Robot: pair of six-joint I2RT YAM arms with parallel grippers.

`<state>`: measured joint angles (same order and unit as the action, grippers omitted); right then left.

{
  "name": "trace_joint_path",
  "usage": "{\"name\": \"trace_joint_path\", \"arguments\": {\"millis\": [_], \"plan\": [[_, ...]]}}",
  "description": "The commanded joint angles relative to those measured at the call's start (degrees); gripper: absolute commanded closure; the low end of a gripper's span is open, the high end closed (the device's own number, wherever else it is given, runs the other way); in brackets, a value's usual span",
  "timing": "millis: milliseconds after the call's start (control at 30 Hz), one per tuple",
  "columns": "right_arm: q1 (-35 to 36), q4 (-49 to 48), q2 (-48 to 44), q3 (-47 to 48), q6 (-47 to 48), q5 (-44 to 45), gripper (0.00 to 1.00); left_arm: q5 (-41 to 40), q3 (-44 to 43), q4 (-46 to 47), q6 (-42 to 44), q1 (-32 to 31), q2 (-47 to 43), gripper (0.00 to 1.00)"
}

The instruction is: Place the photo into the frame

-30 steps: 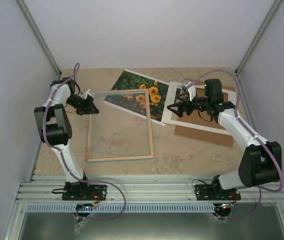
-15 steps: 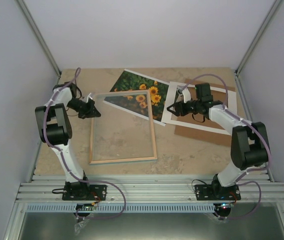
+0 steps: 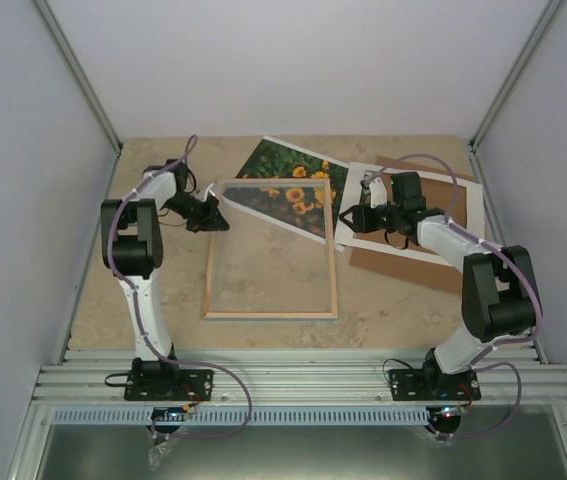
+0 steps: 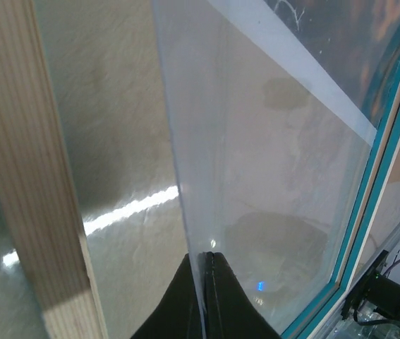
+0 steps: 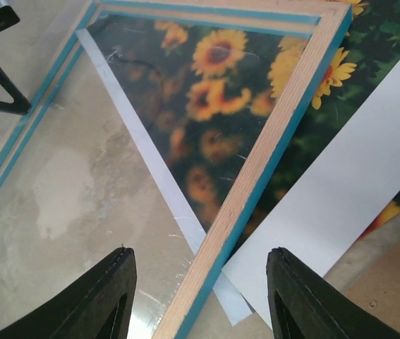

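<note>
So, my left claw [image 3: 210,214] is pinched shut on the frame [image 3: 271,315] at its left side near the far corner, with a thin clear edge caught between the fingers [image 4: 175,311] and the wood back facing up. My right claw [image 3: 347,214] hangs with jaws half open over the frame's far right corner, just beside the white mat [image 3: 471,205] lying on the brown backing board [image 3: 403,268]. The photo [image 3: 288,160] lies at the far side of the table [image 3: 163,300], its near part tucked under that corner and showing through the pane.
</note>
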<state>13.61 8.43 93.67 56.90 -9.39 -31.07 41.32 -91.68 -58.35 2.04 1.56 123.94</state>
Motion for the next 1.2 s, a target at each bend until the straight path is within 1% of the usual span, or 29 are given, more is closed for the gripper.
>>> {"name": "trace_joint_path", "arguments": {"millis": [0, 167, 333, 467, 500, 600, 767, 867, 933, 1000, 1033, 1100, 1167], "plan": [[-0.3, -2.5, 0.6, -0.2, -0.9, 4.2, 0.48, 0.8, -2.6, 2.2, -1.5, -3.2, 2.1, 1.0], [-0.3, -3.0, 6.0, 1.5, -2.3, 2.4, 0.5, 1.7, -2.6, 2.3, -1.5, -3.9, 3.0, 1.0], [-0.3, -4.0, 11.3, 3.4, -3.1, 2.7, 0.52, 3.5, -2.0, 0.8, -1.4, -3.9, 2.4, 1.0], [-0.3, -5.0, 14.4, 3.3, -4.4, 3.3, 0.55, 6.6, -1.8, 0.1, -1.5, -3.8, 1.9, 1.0], [-0.3, -5.1, 15.1, 3.3, -4.7, 3.5, 0.56, 7.2, -1.8, 0.1, -3.0, -3.8, 1.8, 1.0], [-0.3, -5.2, 17.0, 3.5, -5.5, 3.8, 0.57, 9.1, -2.7, -0.1, -3.3, -3.7, 2.0, 1.0], [-0.3, -5.3, 18.2, 2.8, -6.4, 4.4, 0.67, 17.4, -3.4, -1.3, -3.5, -3.2, 3.1, 1.0], [-0.3, -5.6, 18.1, 2.3, -7.2, 4.3, 0.71, 22.6, -3.4, -1.8, -3.0, -2.8, 3.2, 1.0], [-0.4, -5.8, 17.9, 2.1, -7.7, 3.9, 0.75, 25.0, -3.9, -2.9, -2.2, -2.5, 3.1, 1.0], [-0.5, -6.0, 17.5, 2.0, -8.2, 3.6, 0.78, 26.7, -4.7, -4.2, 0.2, -2.2, 2.7, 1.0], [-0.5, -6.2, 17.3, 2.0, -8.5, 2.9, 0.79, 27.3, -5.2, -5.0, 1.1, -2.1, 2.5, 1.0], [-1.0, -6.8, 16.8, 2.0, -9.0, 0.3, 0.74, 28.8, -6.2, -6.7, 3.3, -2.0, 1.7, 1.0], [-1.8, -7.4, 15.6, 2.4, -9.2, -2.5, 0.63, 30.9, -6.7, -8.5, 5.4, -2.0, 0.8, 1.0]]}}
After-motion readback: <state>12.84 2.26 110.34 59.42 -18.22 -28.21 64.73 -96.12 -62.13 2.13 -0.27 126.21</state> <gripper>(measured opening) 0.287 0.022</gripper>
